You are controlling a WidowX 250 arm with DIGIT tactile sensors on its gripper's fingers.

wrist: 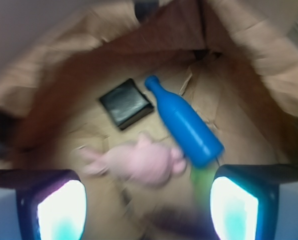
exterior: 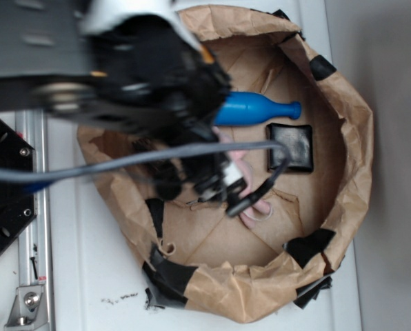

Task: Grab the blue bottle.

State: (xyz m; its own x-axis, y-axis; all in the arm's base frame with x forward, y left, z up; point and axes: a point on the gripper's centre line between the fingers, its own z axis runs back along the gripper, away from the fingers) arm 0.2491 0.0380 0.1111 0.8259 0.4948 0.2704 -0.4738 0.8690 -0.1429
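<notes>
A wide brown paper bag (exterior: 343,138), its rim rolled down and patched with black tape (exterior: 167,276), lies open on a pale white table (exterior: 88,262). A metal rail (exterior: 29,207) with black mounting plates runs along the table's left side in the exterior view, and a few dark specks are scattered on the table near the bag's lower edge. To the right of the table the background is plain grey.

Inside the bag, the blue bottle (exterior: 257,109) lies on its side on the creased paper floor, its narrow neck pointing toward the bag's right wall. Just beside it lies a flat black square pad (exterior: 290,147), close to the neck but apart from it. A pink plush toy (wrist: 139,160) lies near the bottle's wide end; in the wrist view the two look close to touching, though blur makes this uncertain.

The robot arm (exterior: 150,89) hangs over the left part of the bag, a grey cable (exterior: 123,163) looping across it. The gripper (wrist: 146,205) is spread wide, its two fingers (wrist: 59,205) at the lower corners of the wrist view with nothing between them. The bottle's wide end lies just above the right finger in that view.
</notes>
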